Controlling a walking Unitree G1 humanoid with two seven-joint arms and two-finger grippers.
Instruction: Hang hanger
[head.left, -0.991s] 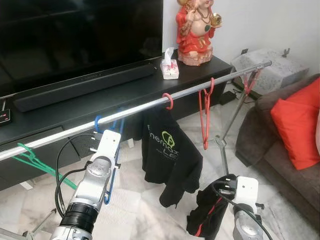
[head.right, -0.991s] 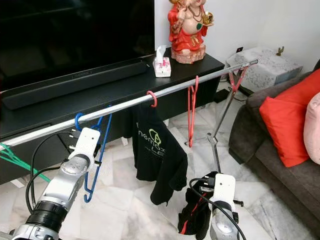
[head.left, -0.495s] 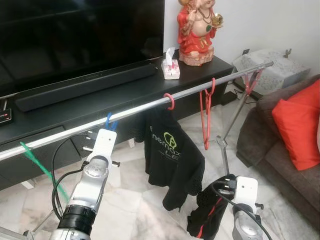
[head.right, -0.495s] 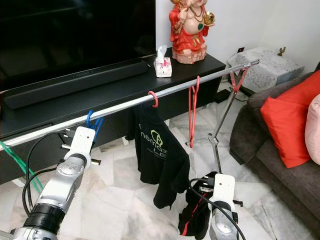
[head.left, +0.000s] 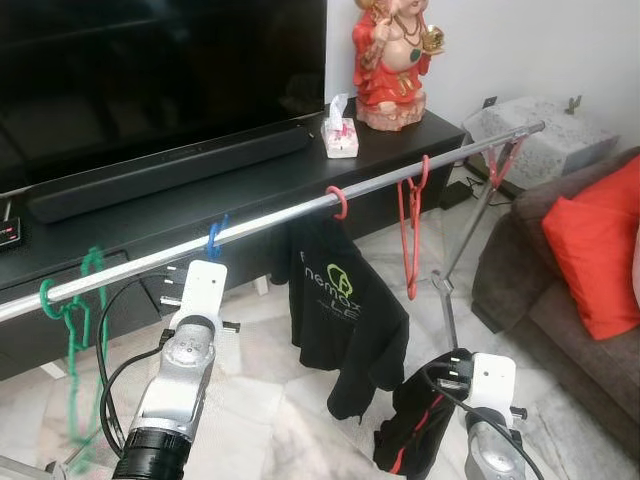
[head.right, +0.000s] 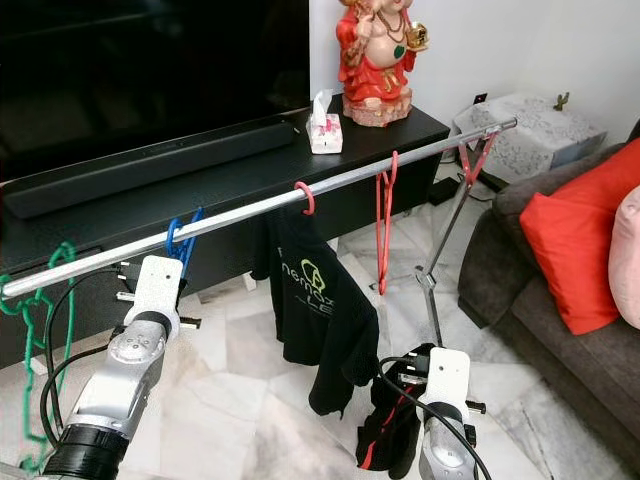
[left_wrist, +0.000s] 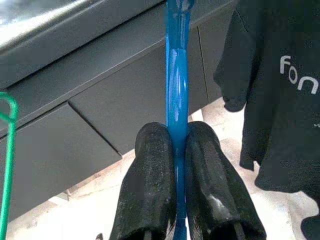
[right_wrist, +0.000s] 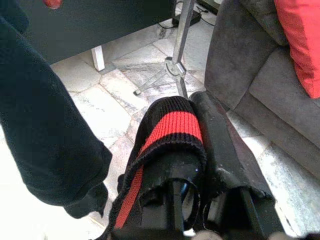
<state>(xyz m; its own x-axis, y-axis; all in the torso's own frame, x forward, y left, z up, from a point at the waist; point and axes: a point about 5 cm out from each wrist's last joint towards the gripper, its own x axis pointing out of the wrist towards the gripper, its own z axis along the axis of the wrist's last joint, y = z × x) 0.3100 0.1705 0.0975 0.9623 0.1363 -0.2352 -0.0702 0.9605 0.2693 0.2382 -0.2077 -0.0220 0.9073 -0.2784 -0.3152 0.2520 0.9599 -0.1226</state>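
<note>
Since the earlier frame the green hanger (head.left: 70, 330) swings upright at the rail's (head.left: 280, 218) left, blue hanger (left_wrist: 177, 95) hooked on, left gripper (left_wrist: 179, 190) clamped on it pending release, right gripper (right_wrist: 197, 165) clutching black-red garment (right_wrist: 167, 135) low right.

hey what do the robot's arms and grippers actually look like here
Both arms are silver metal cylinders with a white boxy block at the wrist and loose black cables looping beside them. The left arm has a ribbed black collar lower down. The left gripper and right gripper each have two long, rounded, glossy black fingers.
</note>
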